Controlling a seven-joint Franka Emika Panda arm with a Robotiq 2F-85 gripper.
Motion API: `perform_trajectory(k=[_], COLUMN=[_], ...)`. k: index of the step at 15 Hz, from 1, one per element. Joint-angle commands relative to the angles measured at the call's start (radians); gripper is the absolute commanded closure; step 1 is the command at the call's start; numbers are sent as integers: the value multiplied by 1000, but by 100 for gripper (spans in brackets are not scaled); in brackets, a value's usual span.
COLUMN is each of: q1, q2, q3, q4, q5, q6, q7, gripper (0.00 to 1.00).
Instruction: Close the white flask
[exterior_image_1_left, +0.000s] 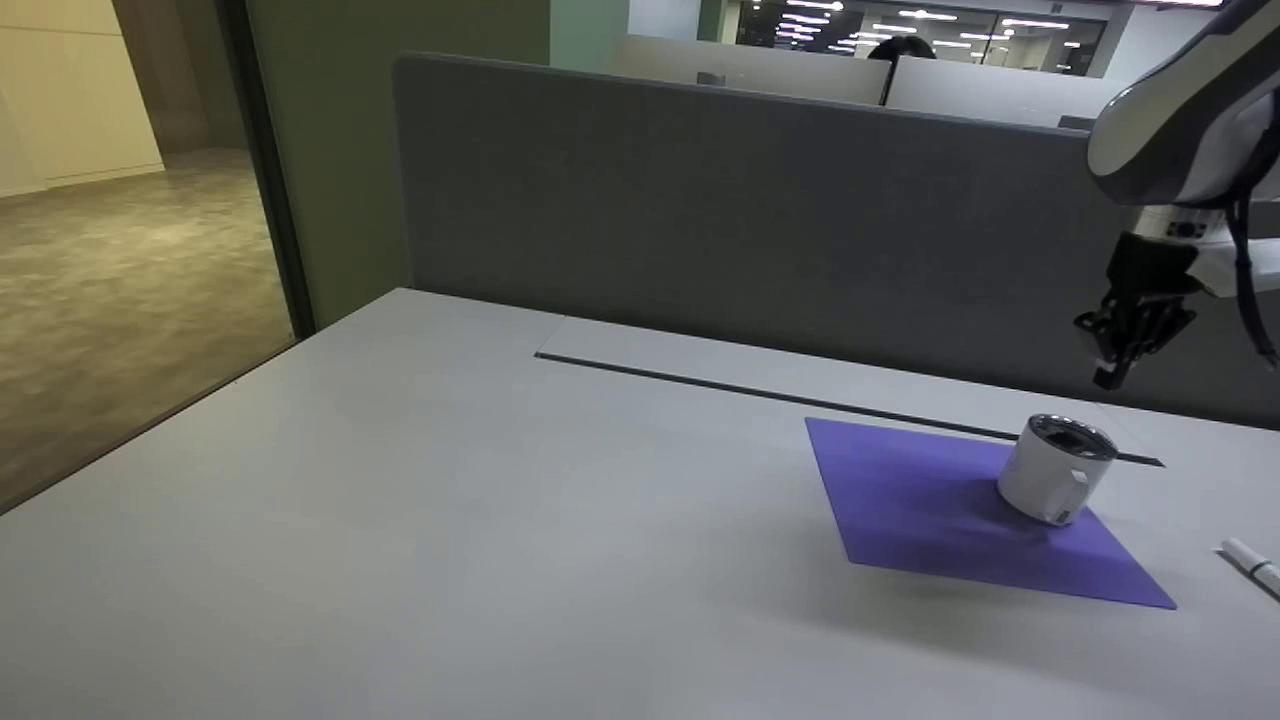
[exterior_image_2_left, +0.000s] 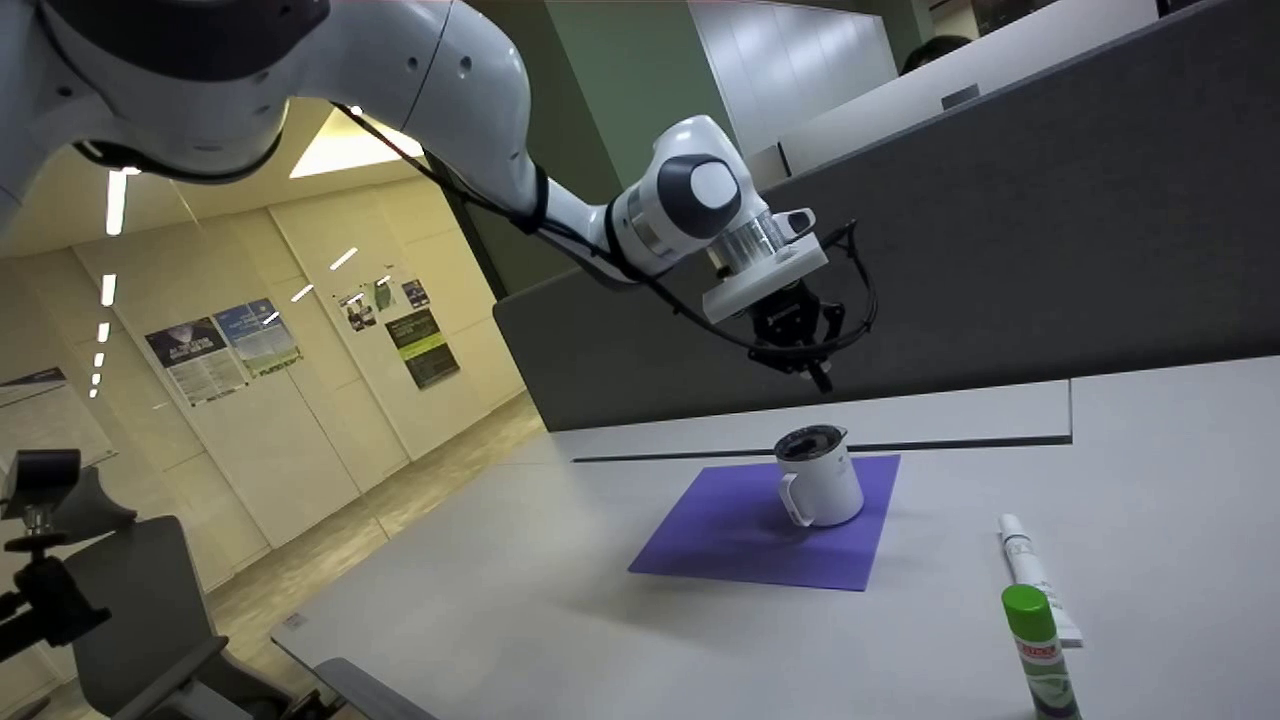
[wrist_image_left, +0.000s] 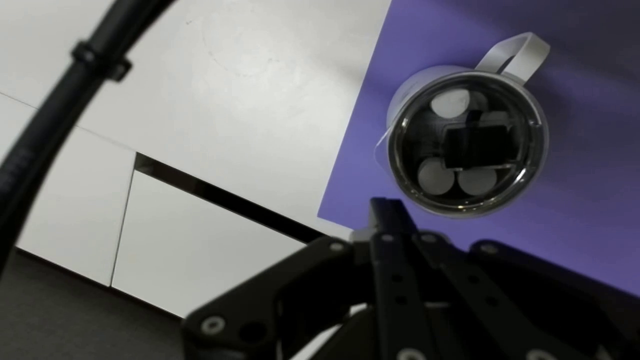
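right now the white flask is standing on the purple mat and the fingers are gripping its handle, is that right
Not the grip: the fingers are not on the handle; the wrist view shows them apart. The white flask does stand on the purple mat.

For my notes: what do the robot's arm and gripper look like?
The arm is white and rounded, with dark patches and a silver collar near the wrist. A black cable runs along it, strapped by black bands. The gripper is black, with hinged links and pale round pins. Faint print on the cable is too blurred to read.
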Motion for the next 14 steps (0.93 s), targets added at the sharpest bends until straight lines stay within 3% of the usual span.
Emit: perform_trajectory(k=[1, 14], q1=[0, 32], q2=[5, 52], q3=[8, -3], q4=[-8, 6], q5=[-20, -58], q6=[14, -72], q7=[7, 29], gripper=[100, 100])
